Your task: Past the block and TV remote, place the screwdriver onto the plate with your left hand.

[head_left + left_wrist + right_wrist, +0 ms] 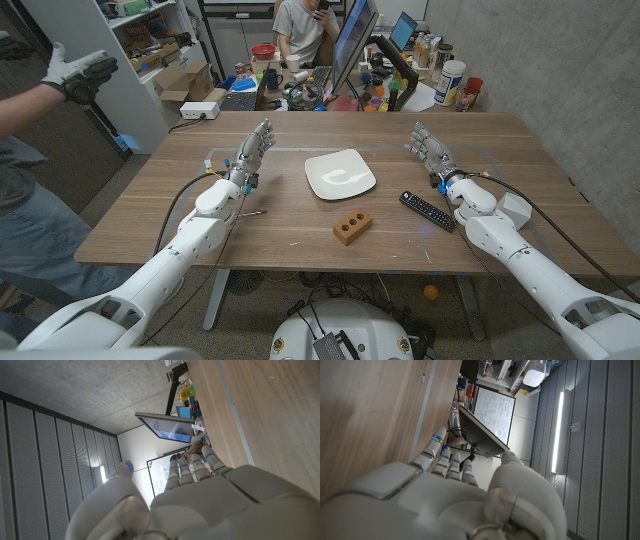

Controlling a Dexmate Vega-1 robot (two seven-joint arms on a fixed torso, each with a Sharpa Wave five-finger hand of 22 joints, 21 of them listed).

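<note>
White square ceramic plate (340,174) sat mid-table, with the brown three-holed rectangular block (352,227) and the black TV remote (428,211) nearer the robot. Slim metal-shafted screwdriver (250,212) lay just beside the left forearm, partly hidden. Left hand (251,154) stood raised, fingers extended and close together, holding nothing; right hand (431,150) likewise, empty. Risk, as judged: the screwdriver lay behind the left hand, so pulling back could nudge it; its thin shaft may slip from the fingers.
</note>
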